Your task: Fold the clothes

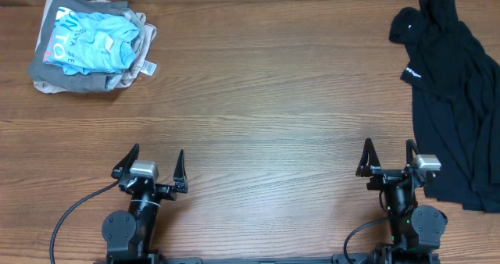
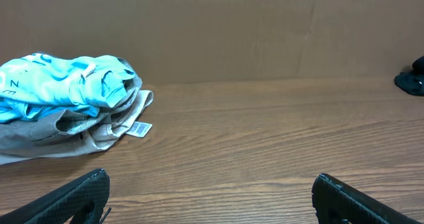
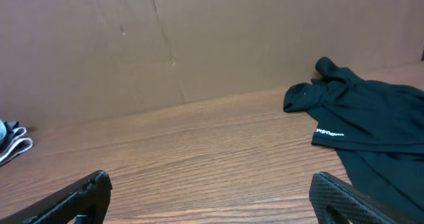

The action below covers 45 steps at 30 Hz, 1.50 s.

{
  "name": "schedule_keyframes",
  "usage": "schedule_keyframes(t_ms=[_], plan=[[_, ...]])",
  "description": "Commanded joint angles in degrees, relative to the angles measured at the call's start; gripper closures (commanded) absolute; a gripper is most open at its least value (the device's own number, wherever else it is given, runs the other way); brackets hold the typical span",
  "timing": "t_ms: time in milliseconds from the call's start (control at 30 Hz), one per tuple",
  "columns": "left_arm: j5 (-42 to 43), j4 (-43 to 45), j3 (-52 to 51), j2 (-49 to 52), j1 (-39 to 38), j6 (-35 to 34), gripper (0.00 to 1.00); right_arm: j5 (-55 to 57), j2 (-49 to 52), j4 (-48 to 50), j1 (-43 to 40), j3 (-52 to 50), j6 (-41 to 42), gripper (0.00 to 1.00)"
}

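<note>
Black clothes (image 1: 459, 112) seen crumpled at right edge, untouched. Left gripper (image 1: 156, 151), right gripper (image 1: 388, 144) parked at bottom, jaws spread wide, nothing held.

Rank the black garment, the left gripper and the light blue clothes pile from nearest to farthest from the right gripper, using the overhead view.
1. black garment, just right of the right gripper, at the table's right edge.
2. left gripper, along the near side, to its left.
3. clothes pile, in the far left corner.
</note>
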Motion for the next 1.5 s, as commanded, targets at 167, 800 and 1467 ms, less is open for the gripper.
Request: schedule_keyframes(t_ms=[167, 800, 1467], plan=[[-0.3, 0.4, -0.2, -0.6, -0.4, -0.5, 0.0, 0.9, -0.7, 0.3, 0.3, -0.6, -0.2, 0.0], [14.1, 13.4, -0.2, -0.6, -0.4, -0.3, 0.0, -10.6, -0.7, 15.5, 0.3, 0.5, 0.0, 0.0], [19.6, -5.8, 30.6, 27.6, -0.4, 3.4, 0.0, -10.7, 6.6, -10.2, 0.3, 29.2, 0.0, 0.0]])
